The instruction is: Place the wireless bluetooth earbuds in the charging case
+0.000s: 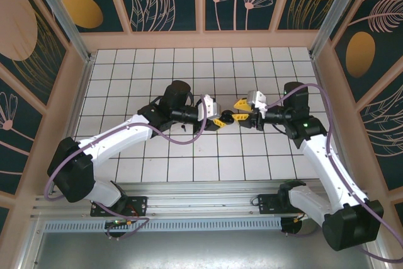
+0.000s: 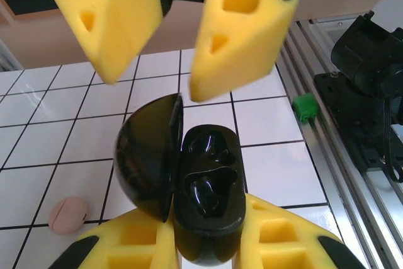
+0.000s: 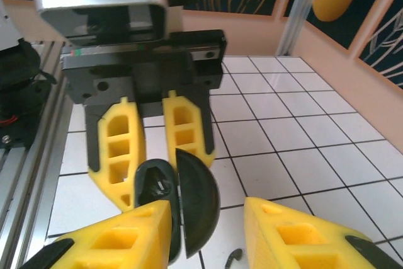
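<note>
Two grippers met over the middle of the frame in the top view, the left gripper [image 1: 219, 121] and the right gripper [image 1: 241, 116] nose to nose above the tiled table [image 1: 189, 168]. The arrangement read as a division of labour: one arm steadied the charging case [image 2: 211, 200] off the surface so that the other could work at it.

The left wrist view showed the black case wedged low in the frame between the left gripper's yellow fingers [image 2: 135, 240], which were closed against its sides. Its lid [image 2: 148, 155] stood swung out to the left, so the two glossy wells [image 2: 211, 168] lay open to the camera; both wells looked empty, though glare made that hard to confirm.

The right gripper's fingers [image 2: 245, 29] hung at the top of that view, spread apart, with nothing between them. In the right wrist view the same gripper [image 3: 208, 209] sat at the bottom, fingers wide on either side of the opened lid, without visibly touching it.

No bud was in either gripper. A closed pale pink case [image 2: 68, 213] lay on a tile at the lower left, well apart from the black case. A dark curved piece [image 3: 234, 257], possibly a black bud, lay on the tile at the bottom centre of the right wrist view. Judged so, insertion had not begun, and the free arm would need to pick up a bud first.
</note>
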Available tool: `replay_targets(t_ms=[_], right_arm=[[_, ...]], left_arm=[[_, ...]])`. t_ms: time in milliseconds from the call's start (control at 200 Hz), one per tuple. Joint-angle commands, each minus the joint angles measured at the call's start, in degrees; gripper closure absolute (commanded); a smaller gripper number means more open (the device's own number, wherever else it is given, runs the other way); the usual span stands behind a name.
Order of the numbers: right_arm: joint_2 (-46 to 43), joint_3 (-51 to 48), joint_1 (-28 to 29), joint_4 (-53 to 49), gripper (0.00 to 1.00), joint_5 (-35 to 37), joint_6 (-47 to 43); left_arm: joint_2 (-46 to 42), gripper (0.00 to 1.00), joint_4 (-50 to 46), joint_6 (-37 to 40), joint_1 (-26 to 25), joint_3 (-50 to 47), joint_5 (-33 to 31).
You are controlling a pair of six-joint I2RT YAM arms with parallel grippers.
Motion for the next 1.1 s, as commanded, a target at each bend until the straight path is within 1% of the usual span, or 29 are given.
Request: replay_targets(t_ms=[0,280,555,776,871,1096], right_arm=[[-0.5,-0.8,-0.4,3.3,0.64,1.1,2.6],[-1.1,-0.7,-0.6,3.7,0.64,0.6,5.4],[-1.2,0.9,-1.2,3.0,0.62,2.0,13.0],[0.1,0.9,-0.9,-0.4,0.52,-1.3,12.4],[0.5,0.8,-0.4,-0.8,0.49,-1.9,11.8],[1.6,0.7,0.0,-0.7,0.48,-0.9,11.3]], left_arm=[[0.2,0.82,-0.3,0.9,-0.4,0.6,1.5],[0.3,0.83,3.0,-1.3,-0.4,-1.2,2.4],[1.2,0.83,9.3,-5.2,-0.3,-4.3,3.5],[1.4,0.83,11.2,-6.3,-0.2,-5.0,4.4],[1.5,0.83,11.3,-6.4,-0.2,-4.9,4.6],[1.2,0.83,11.3,-6.4,-0.2,-4.7,4.9]])
